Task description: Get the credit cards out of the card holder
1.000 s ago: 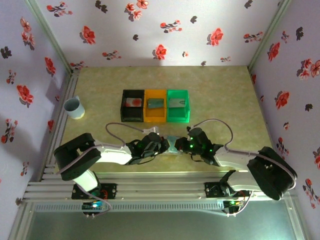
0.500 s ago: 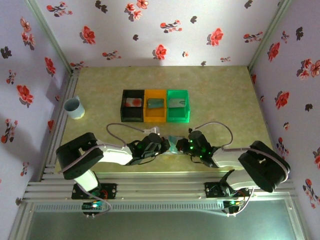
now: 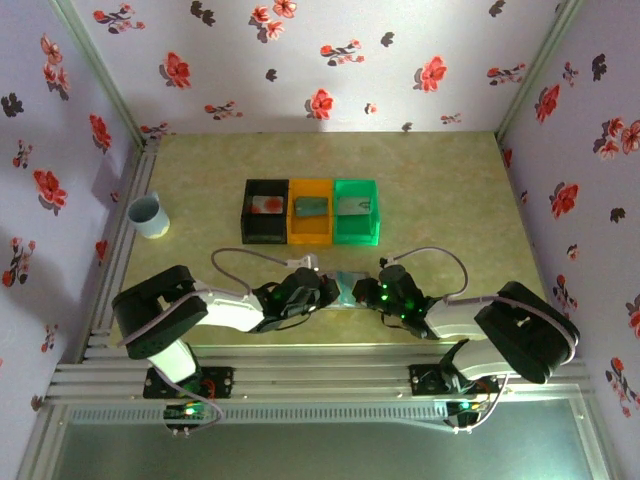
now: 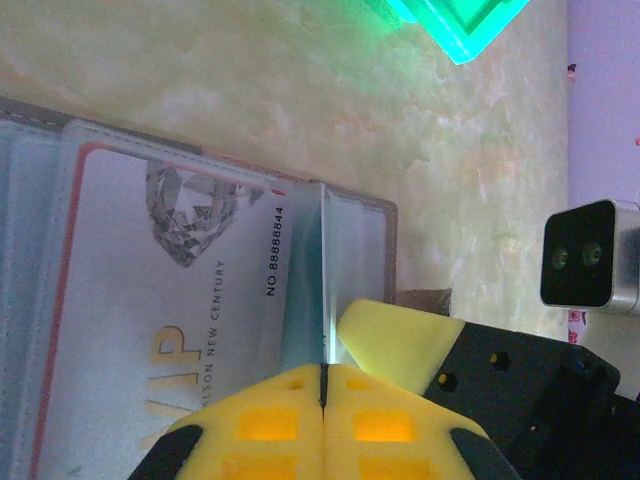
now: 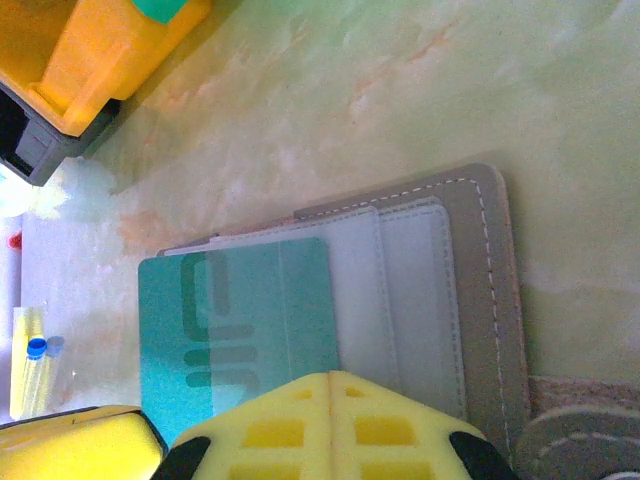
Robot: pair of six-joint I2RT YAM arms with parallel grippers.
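The left jaws are clenched, their yellow fingers (image 4: 270, 425) pinching a thin blue-grey leaf seen edge-on that looks to belong to the card holder (image 3: 345, 287). A white card (image 4: 150, 330) printed VIP lies in the holder at their 10 o'clock. The right jaws are pressed together on nothing I can make out, fingers (image 5: 280, 430) over the 5 o'clock corner of a teal card (image 5: 240, 320) sticking out of a pocket. The holder lies at the 6 o'clock edge of the table (image 3: 450, 180), with the left jaws at its 9 o'clock, the right jaws at its 3 o'clock, and a black bin (image 3: 248, 210), an orange bin (image 3: 310, 237) and a green bin (image 3: 357, 239) at its 12 o'clock.
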